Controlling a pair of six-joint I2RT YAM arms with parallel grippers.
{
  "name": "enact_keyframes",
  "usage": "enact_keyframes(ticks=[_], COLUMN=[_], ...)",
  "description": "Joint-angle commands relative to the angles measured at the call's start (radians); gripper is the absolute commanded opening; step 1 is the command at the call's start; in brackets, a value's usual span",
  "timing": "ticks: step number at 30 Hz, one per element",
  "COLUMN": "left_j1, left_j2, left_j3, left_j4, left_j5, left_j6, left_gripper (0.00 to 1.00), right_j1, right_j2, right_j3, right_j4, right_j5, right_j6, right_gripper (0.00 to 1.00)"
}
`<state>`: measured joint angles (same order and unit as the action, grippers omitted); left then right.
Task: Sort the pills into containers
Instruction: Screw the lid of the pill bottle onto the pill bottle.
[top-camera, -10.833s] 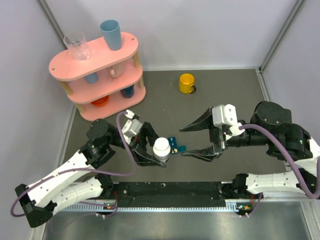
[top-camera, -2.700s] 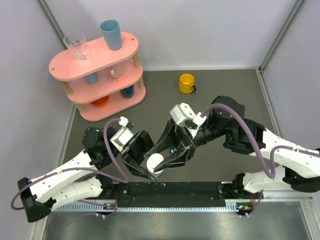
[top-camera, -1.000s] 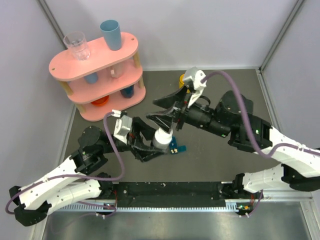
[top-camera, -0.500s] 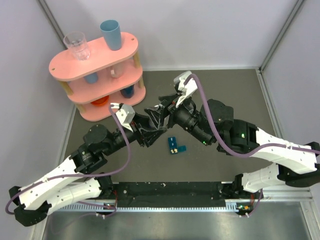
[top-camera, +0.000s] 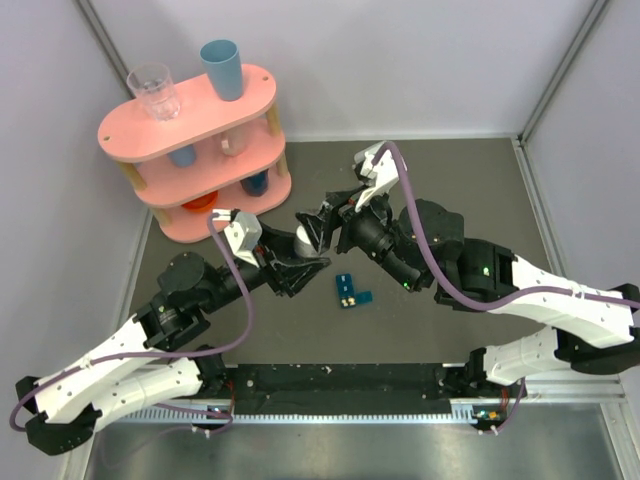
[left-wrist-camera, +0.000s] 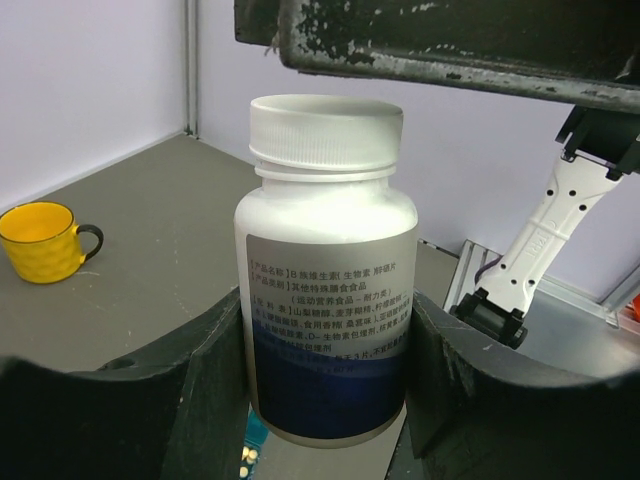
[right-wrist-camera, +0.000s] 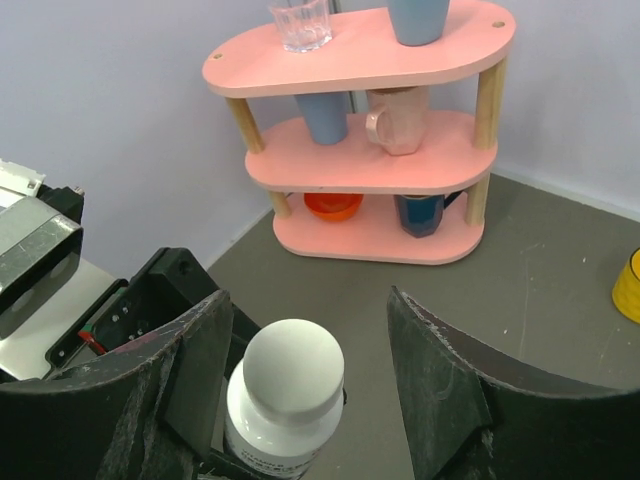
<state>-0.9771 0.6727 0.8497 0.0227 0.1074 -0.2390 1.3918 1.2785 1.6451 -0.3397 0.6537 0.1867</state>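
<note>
Inside left pincer (left-wrist-camera: 326, 395) — white plastic bottle (left-wrist-camera: 326, 260), cylindrical, ribbed cap (left-wrist-camera: 326, 135).

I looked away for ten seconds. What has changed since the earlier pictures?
The left claw, still shut on the white bottle, has carried it from beside the teal pill box toward mid-table. The right claw swung in from the right and now straddles the bottle's cap, open. The pill box and pink shelf stayed put.
</note>
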Motion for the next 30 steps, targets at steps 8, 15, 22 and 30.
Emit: enact_keyframes(ticks=[8,15,22,30], left_j1=[0.0,0.0,0.0,0.0], left_j2=[-0.013,-0.01,-0.015,-0.018], left_j3=[-0.001,0.002,0.0,-0.003], left_j4=[0.068,0.065,0.063,0.062], left_j5=[-0.008,-0.014,-0.02,-0.02], left_j6=[0.018,0.023,0.026,0.026], left_gripper=[0.0,0.0,0.0,0.0], right_j1=[-0.007,-0.007,-0.007,-0.008], right_j2=[-0.015,-0.015,-0.014,-0.013], right_j3=[0.033,0.024,0.016,0.01], right_j4=[-0.036,-0.053,-0.058,-0.061], right_j5=[-0.019,-0.025,-0.034,-0.049], right_j6=[0.071,0.086,0.096,0.102], right_gripper=[0.62,0.58,0.52,0.5])
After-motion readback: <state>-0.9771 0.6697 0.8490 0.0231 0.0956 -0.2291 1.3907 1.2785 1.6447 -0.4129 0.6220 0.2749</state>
